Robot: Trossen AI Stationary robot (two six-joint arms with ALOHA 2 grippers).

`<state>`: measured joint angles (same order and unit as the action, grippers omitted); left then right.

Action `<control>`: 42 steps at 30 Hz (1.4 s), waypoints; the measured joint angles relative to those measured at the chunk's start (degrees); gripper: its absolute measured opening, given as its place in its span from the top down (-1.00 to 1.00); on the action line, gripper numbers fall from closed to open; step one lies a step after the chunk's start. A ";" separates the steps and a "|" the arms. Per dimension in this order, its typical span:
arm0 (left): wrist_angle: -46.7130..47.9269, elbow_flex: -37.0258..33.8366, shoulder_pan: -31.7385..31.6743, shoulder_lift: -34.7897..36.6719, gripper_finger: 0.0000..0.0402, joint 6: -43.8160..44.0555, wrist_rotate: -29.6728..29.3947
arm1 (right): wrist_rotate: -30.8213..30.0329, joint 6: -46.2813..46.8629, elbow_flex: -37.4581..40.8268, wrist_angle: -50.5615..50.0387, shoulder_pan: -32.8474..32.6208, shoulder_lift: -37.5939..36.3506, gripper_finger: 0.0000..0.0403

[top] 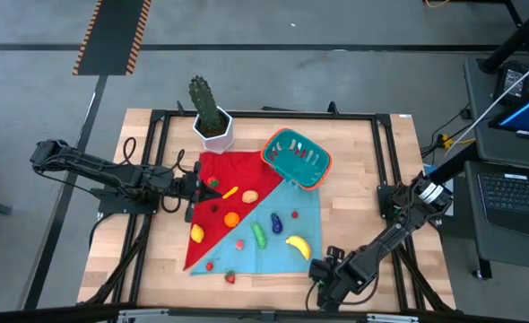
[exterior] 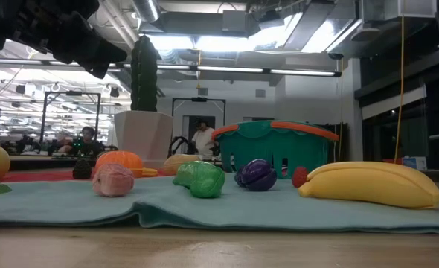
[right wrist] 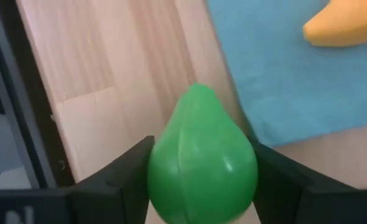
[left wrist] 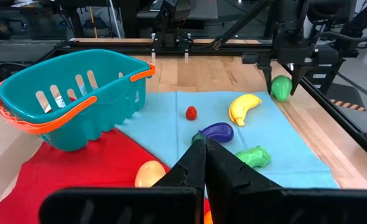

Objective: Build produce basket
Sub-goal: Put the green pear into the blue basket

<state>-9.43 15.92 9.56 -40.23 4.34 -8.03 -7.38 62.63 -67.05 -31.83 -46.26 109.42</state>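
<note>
Toy produce lies on a red and light-blue cloth [top: 282, 242]: a banana [top: 298, 245], an eggplant [left wrist: 216, 131], a green cucumber [left wrist: 253, 157], an orange [top: 232, 218], a lemon [top: 196, 233] and a red berry [left wrist: 191, 112]. The teal basket [top: 297, 158] with the orange rim stands at the cloth's far corner. My right gripper [top: 323, 271] is off the cloth's near right corner, shut on a green pear [right wrist: 202, 168]. My left gripper [left wrist: 203, 149] hovers shut over the red cloth's left edge. My right gripper pinches the green pear by the two sides of its wide body [right wrist: 162, 177], one finger [right wrist: 124, 174] on each side. The fingers come steeply from above, over bare wood just off the blue cloth. Whether the pear rests on the table does not show.
A white pot with a cactus [top: 212, 121] stands at the far left of the cloth, next to the basket. A black frame [top: 385, 161] runs around the working area. Bare wood lies to the right of the cloth and along the near edge.
</note>
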 joint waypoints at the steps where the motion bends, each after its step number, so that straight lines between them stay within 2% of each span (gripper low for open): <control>1: 0.00 0.00 0.00 0.00 1.00 0.00 0.00 | -0.04 0.00 0.00 -0.03 0.04 -0.13 -0.07; 9: 0.00 0.00 0.00 0.00 1.00 0.00 0.00 | -1.63 -1.92 0.17 -0.31 0.62 -2.37 -0.07; 14: 0.04 0.00 0.00 0.00 1.00 0.00 0.00 | -3.92 -3.03 0.15 -2.50 1.00 -7.98 -0.07; 18: 0.04 0.00 0.00 0.00 1.00 0.00 0.00 | -9.79 -4.46 0.15 -6.85 0.99 -14.02 -0.07; 23: 0.70 0.00 0.00 0.00 1.00 -0.41 0.00 | -20.04 -7.37 0.11 -14.96 0.89 -21.09 -0.07; 26: 1.23 0.00 0.00 -0.02 1.00 -0.39 0.00 | -26.93 -8.08 2.23 -16.51 0.57 -24.91 -0.07; 28: 1.29 0.00 0.00 -0.02 1.00 -0.39 0.00 | -29.02 -8.03 4.82 -16.00 0.57 -26.93 -0.07; 31: 1.29 0.00 0.00 -0.02 1.00 -0.42 0.00 | -30.44 -7.53 10.25 -11.57 0.57 -29.47 -0.07; 35: 1.30 0.00 0.00 -0.02 1.00 -0.44 0.00 | -32.59 -10.20 18.82 0.60 0.57 -31.56 -0.07; 42: 1.31 0.00 0.00 0.00 1.00 -0.44 0.00 | -37.80 -26.43 31.80 29.90 0.66 -36.02 -0.07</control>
<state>-8.12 15.92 9.56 -40.23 3.90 -8.03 -45.18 36.20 -35.25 -1.93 -45.60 73.40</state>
